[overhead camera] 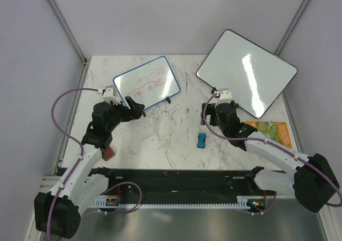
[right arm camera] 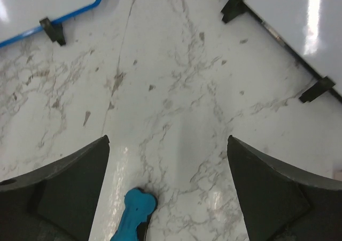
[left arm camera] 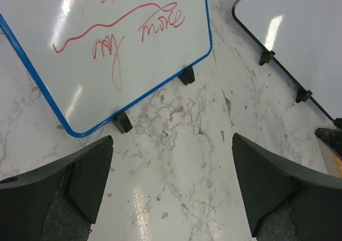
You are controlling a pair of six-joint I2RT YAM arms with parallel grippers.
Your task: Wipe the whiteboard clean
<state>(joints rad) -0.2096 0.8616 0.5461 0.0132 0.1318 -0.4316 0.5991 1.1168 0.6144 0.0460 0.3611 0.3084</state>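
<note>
The small blue-rimmed whiteboard (overhead camera: 147, 83) stands tilted on black feet at the back left, with red scribbles on it. It also shows in the left wrist view (left arm camera: 123, 43), and one corner shows in the right wrist view (right arm camera: 43, 3). A small blue eraser (overhead camera: 201, 140) lies on the marble table between the arms and also shows in the right wrist view (right arm camera: 133, 214). My left gripper (overhead camera: 137, 109) is open and empty just in front of the board's near edge (left arm camera: 172, 185). My right gripper (overhead camera: 207, 118) is open and empty (right arm camera: 168, 185), with the eraser by its left finger.
A larger black-rimmed whiteboard (overhead camera: 247, 72) stands at the back right, blank, also seen in the left wrist view (left arm camera: 299, 32). An orange and green card (overhead camera: 270, 131) lies at the right edge. A reddish object (overhead camera: 108, 153) sits by the left arm. Grey walls enclose the table.
</note>
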